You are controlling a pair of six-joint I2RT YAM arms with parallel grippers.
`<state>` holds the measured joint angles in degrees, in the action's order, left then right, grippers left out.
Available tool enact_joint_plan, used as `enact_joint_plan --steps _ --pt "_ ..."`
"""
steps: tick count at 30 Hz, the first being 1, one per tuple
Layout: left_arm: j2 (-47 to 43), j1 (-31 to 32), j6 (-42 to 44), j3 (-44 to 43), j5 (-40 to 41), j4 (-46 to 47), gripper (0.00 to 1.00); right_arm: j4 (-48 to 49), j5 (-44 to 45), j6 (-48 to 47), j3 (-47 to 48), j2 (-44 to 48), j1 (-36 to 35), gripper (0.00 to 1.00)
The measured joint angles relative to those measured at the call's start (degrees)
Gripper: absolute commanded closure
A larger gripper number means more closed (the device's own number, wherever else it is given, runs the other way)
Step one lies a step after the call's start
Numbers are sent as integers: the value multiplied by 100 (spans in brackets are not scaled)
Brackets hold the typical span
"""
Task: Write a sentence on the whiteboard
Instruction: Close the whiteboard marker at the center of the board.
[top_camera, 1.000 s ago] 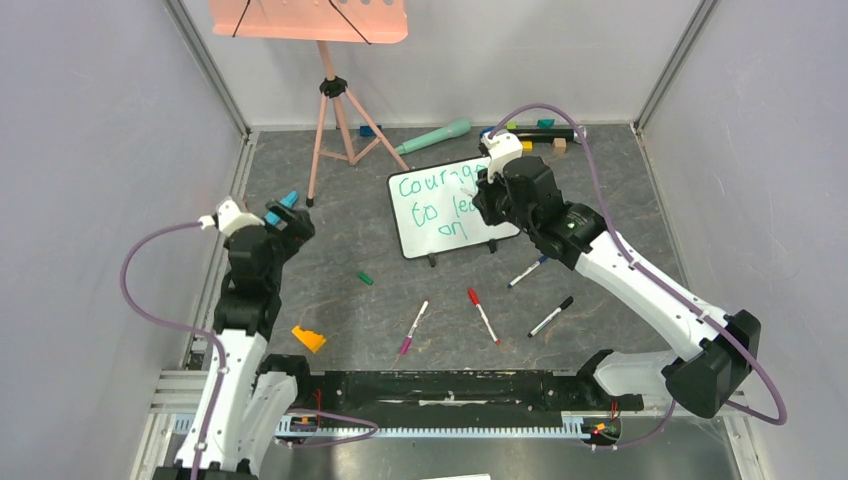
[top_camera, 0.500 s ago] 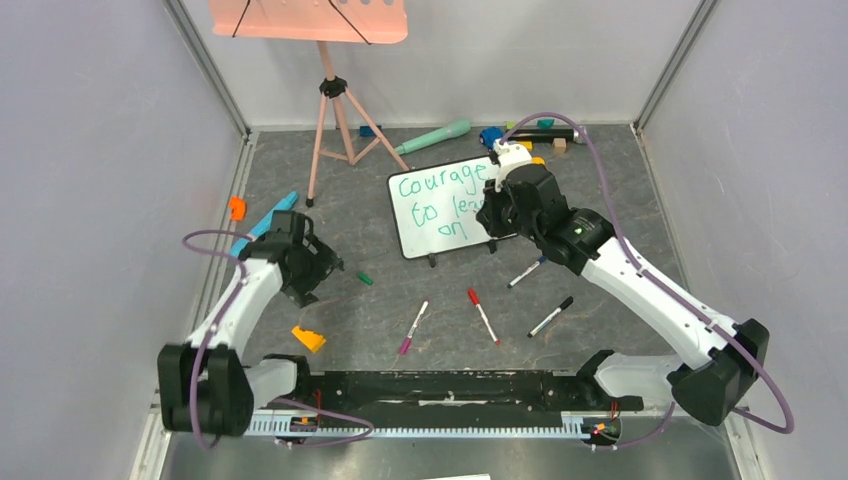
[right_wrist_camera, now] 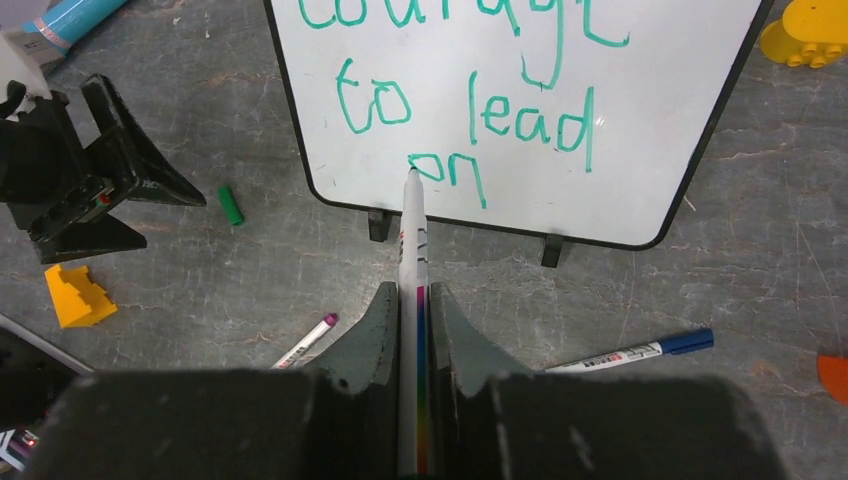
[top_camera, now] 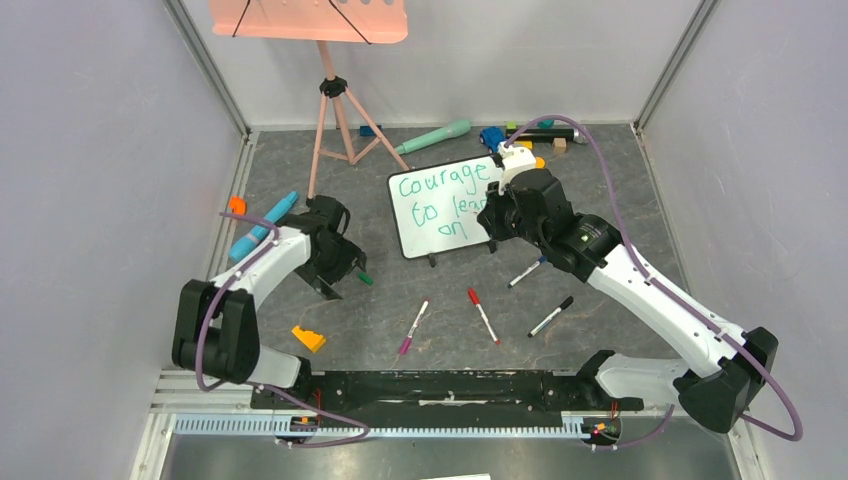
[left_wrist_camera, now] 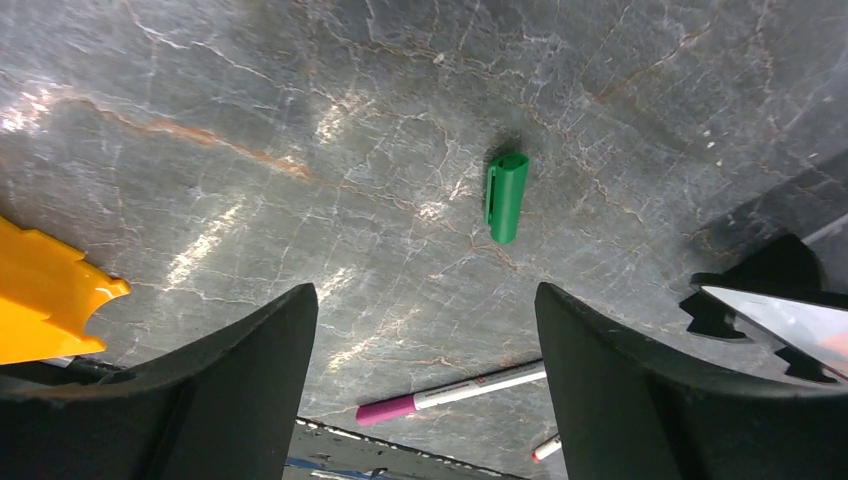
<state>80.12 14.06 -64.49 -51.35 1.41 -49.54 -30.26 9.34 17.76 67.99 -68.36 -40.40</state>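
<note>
Small glossy white whiteboard [top_camera: 470, 192] with a thin dark rim and two black feet sits toward the back of the dark grey stone-look tabletop [top_camera: 440, 290]. The teal-green handwritten sentence [right_wrist_camera: 480, 110] runs in three lines: "courage / to lead / on".

Right gripper [right_wrist_camera: 412, 300] is clamped narrow on a white marker [right_wrist_camera: 413, 240] with a rainbow stripe. Its tip hovers in front of the board, only lined up with the "o" in "on" in the right wrist view.

Left gripper [left_wrist_camera: 425, 330] is spread wide and holds nothing. It is low over a small green plastic cap [left_wrist_camera: 505, 195], well apart from the board.

Step, as I judge it: the writing is done, and the left gripper is going to pick up the green cap. More words would call for light, even tip pressure and a shift right past the "n". The board looks light and may skid on its feet if pressed hard.
</note>
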Motion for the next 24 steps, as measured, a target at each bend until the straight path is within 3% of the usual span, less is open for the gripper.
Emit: enact_joint_plan --steps 15,20,24 --pt "1502 317 -411 -546 256 127 32 0 85 -138 0 0 0 98" --pt "1683 354 -439 -601 343 256 41 0 83 -190 0 0 0 98" --pt "1685 380 -509 -590 431 308 54 0 46 -188 0 0 0 99"
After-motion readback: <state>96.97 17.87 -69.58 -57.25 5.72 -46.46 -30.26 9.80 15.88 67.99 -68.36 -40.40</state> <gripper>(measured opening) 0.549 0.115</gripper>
